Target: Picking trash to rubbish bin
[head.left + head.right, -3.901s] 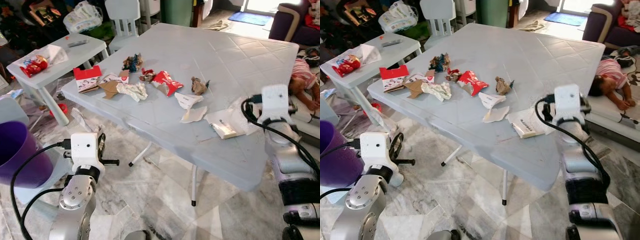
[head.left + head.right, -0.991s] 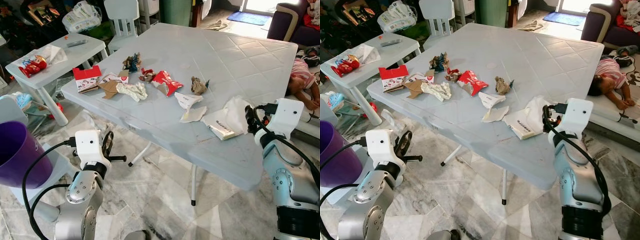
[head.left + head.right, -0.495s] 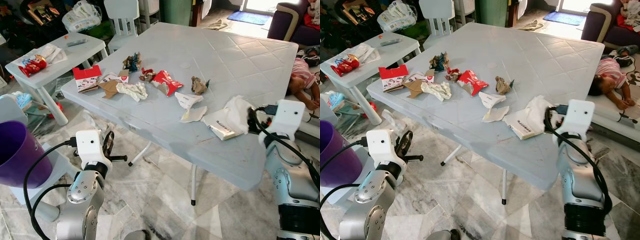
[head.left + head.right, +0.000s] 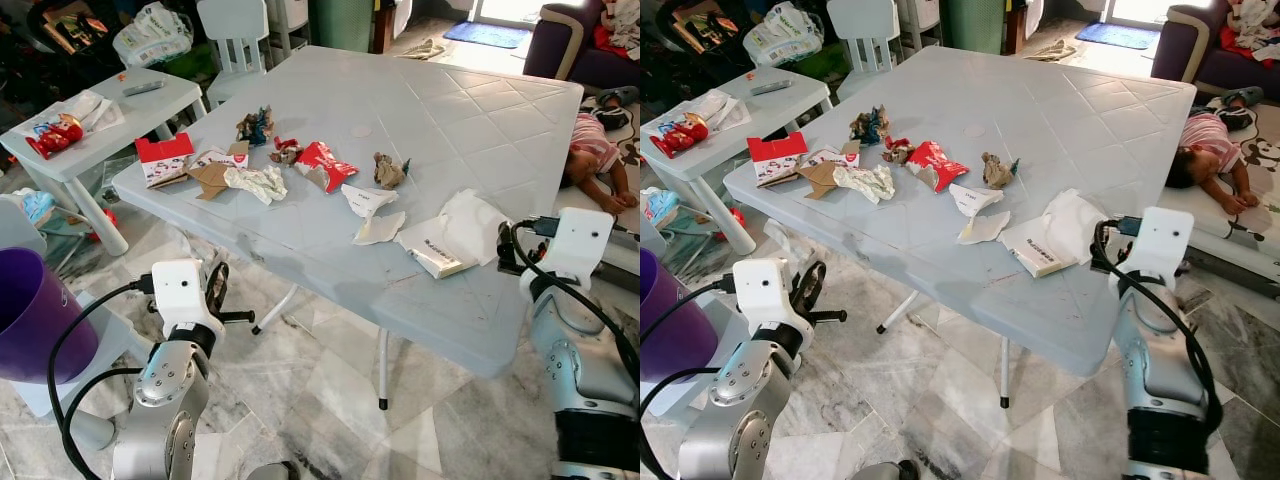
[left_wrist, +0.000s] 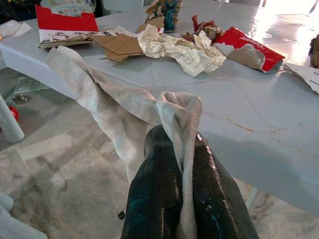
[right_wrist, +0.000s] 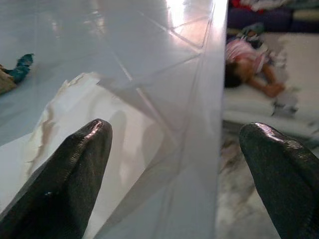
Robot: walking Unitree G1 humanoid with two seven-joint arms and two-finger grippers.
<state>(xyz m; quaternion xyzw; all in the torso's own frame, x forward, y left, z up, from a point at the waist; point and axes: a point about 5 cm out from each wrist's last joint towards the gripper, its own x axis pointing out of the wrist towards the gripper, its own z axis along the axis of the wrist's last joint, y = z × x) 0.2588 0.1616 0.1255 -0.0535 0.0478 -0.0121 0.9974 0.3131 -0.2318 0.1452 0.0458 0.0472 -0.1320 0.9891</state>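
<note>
Between its clenched black fingers the left gripper (image 5: 187,199) is pinching a crumpled white tissue (image 5: 114,107), hovering low beside the pale grey plastic table (image 4: 470,110). The right gripper (image 6: 179,179) is gaping wide at the table's near edge, just beside a white paper sheet (image 4: 470,222). The purple bin (image 4: 35,315) is standing on a pale plastic chair left of the table.

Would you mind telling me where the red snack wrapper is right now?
The red snack wrapper lies on the grey table, toward the robot's left, between crumpled white paper and a brown crumpled wad.
</note>
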